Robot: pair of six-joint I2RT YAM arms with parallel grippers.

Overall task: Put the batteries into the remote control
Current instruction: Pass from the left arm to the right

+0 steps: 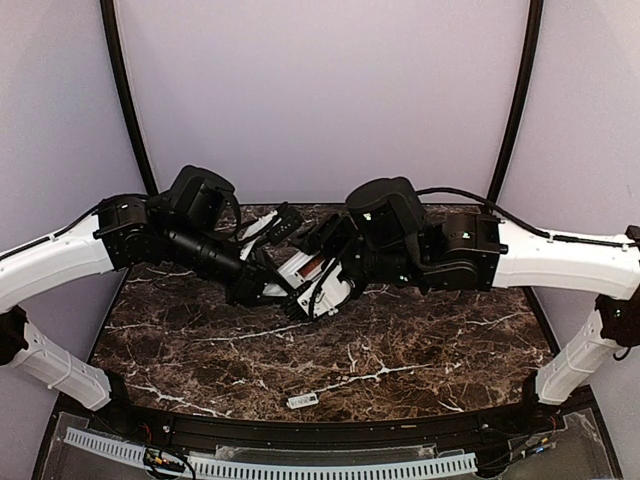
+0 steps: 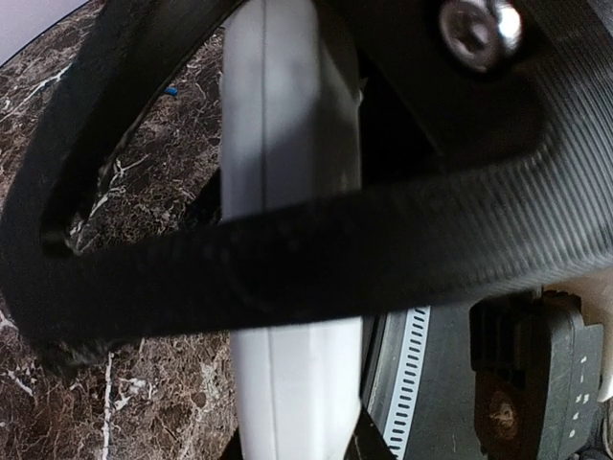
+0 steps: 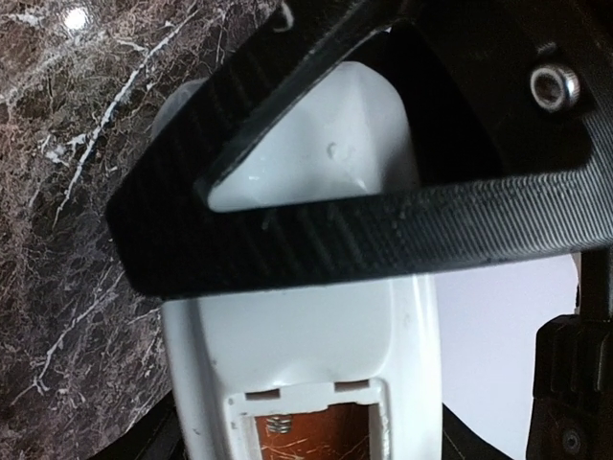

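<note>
Near the table's (image 1: 430,350) front edge we see a small loose white cover (image 1: 302,400) lying alone. Above mid-table both arms meet at the remote control (image 1: 306,272), seemingly raised off the marble. Our left gripper (image 1: 272,290) is pinched on its body, while our right gripper (image 1: 322,292) has one finger laid across it; we cannot tell whether it grips. The battery bay (image 3: 306,426) is open, showing a spring and an orange-brown interior; whether a cell sits inside is unclear. Farther off, a blue battery (image 2: 170,92) lies on the marble. We judge loading is underway. Next, the right gripper must close on the remote and the left gripper open.
</note>
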